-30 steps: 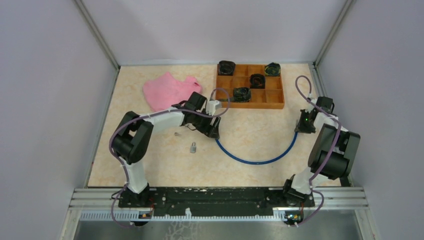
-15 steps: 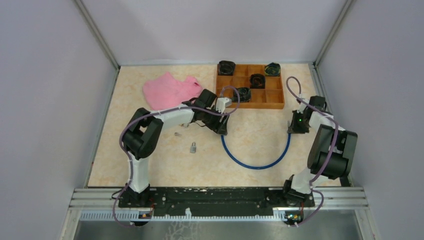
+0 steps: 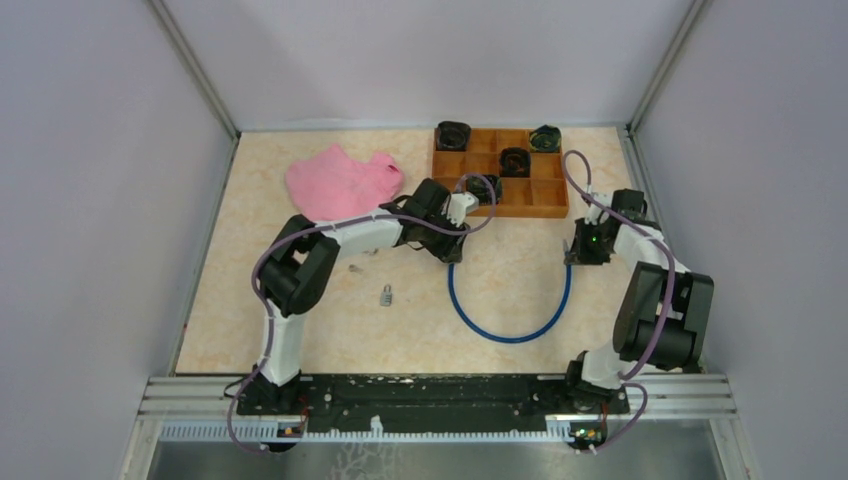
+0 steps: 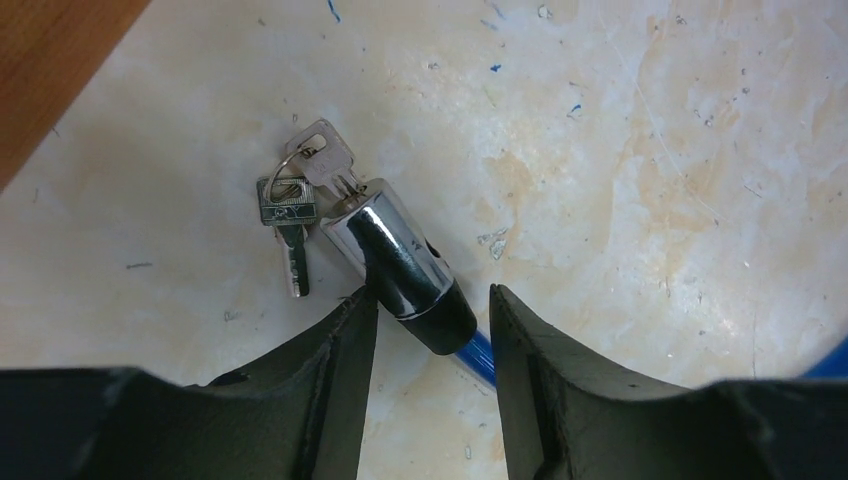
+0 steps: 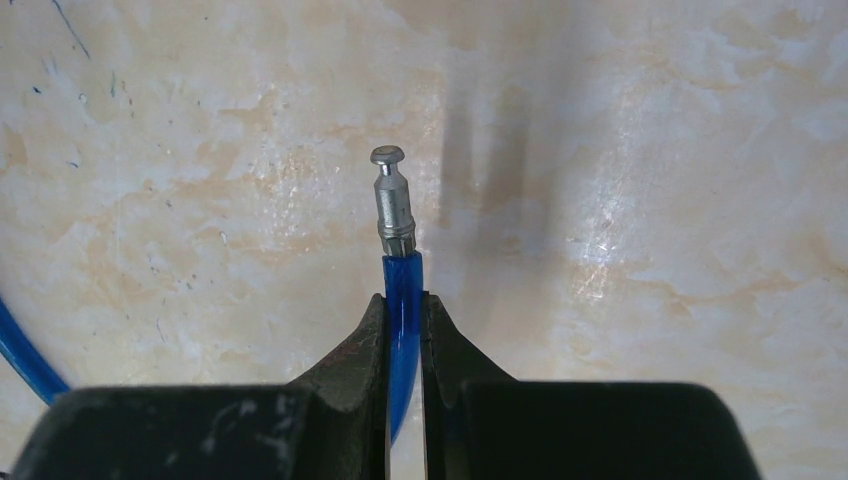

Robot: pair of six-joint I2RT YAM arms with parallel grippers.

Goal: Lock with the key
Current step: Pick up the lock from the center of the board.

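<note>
A blue cable [image 3: 505,335] loops across the table between my two grippers. Its chrome and black lock barrel [image 4: 400,260] has a key [image 4: 325,160] in its end, and a second key [image 4: 288,225] hangs from the ring. My left gripper [image 4: 431,295] straddles the black end of the barrel. The barrel touches the left finger, and a gap shows at the right finger. My right gripper [image 5: 404,298] is shut on the blue cable [image 5: 403,280] just behind its bare metal pin [image 5: 392,200], which points away from me. The pin end hangs just above the table, and the barrel end rests on the table.
An orange compartment tray [image 3: 551,190] with several dark items stands at the back. A pink cloth [image 3: 340,180] lies at the back left. A small padlock [image 3: 385,294] and a small metal piece [image 3: 352,268] lie left of the cable loop.
My left gripper has moved rightwards and its jaws have narrowed. My right gripper has brought the pin end leftwards, so the cable loop is tighter.
</note>
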